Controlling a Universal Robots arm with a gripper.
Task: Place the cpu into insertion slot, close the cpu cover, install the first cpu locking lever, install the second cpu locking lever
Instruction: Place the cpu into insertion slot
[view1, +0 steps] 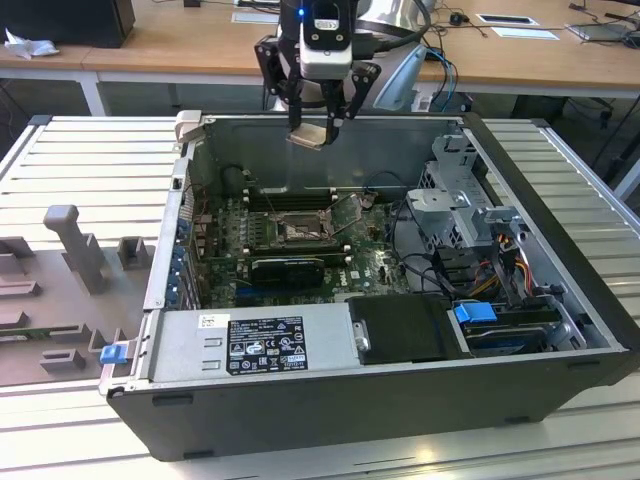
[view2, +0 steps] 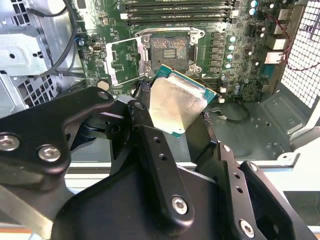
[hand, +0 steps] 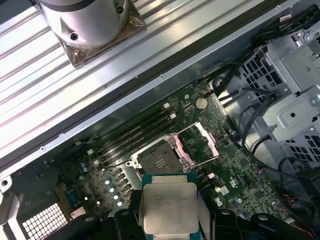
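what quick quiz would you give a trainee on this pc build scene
1. Fill in: the hand is shut on the ____.
2. True or false: the cpu sits in the insertion slot.
3. The cpu cover is: A shut over the slot, B swung open beside it, C held by the hand.

Key: 1 cpu; 2 false, it is held in the air clear of the slot; 3 B.
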